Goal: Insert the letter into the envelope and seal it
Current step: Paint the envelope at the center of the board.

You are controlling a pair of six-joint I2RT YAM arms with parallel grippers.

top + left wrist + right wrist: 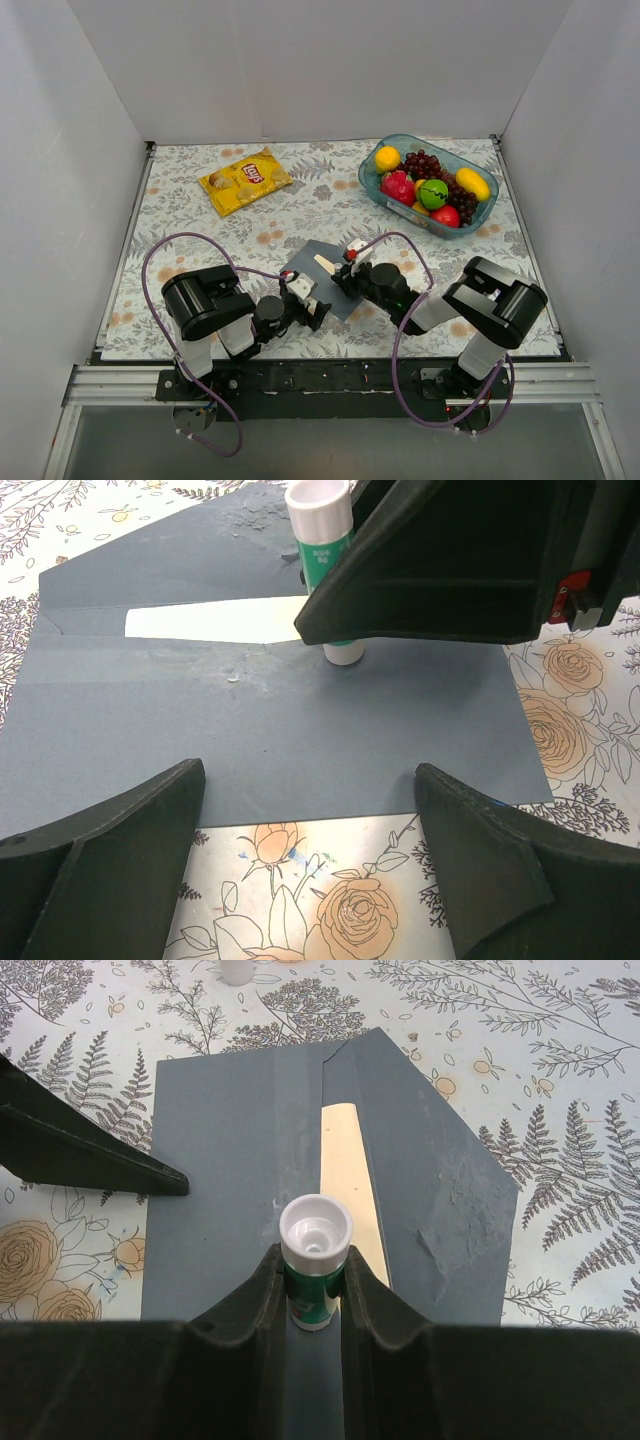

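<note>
Right gripper (311, 1272) is clamped on the glue stick (316, 1232), left gripper (310, 785) sits wide open, so I'd swipe glue evenly along the envelope (225, 1170) flap (445, 1195) edges.

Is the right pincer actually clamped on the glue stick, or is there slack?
Touching. In the right wrist view, the right pincer has both jaws pressed flush against the sides of the glue stick, with no gap showing on either side.
</note>
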